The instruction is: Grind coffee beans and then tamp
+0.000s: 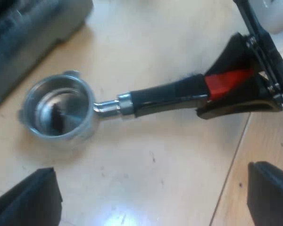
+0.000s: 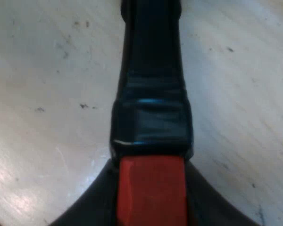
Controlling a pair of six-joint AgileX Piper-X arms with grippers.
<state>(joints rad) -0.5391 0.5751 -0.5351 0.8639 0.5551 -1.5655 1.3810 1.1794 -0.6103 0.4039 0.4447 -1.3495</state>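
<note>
The left wrist camera looks down at a slant from well above the wooden table (image 1: 179,179), far enough off to take in the whole holder (image 1: 61,110) lying flat, its handle (image 1: 165,94) running toward three o'clock and the espresso machine (image 1: 28,33) at eleven o'clock from its bowl. The right wrist camera sits very near, facing straight down, the same handle leading away at twelve o'clock from the red end (image 2: 151,193). Both views share that red end, the dark handle next to it and the table beneath
</note>
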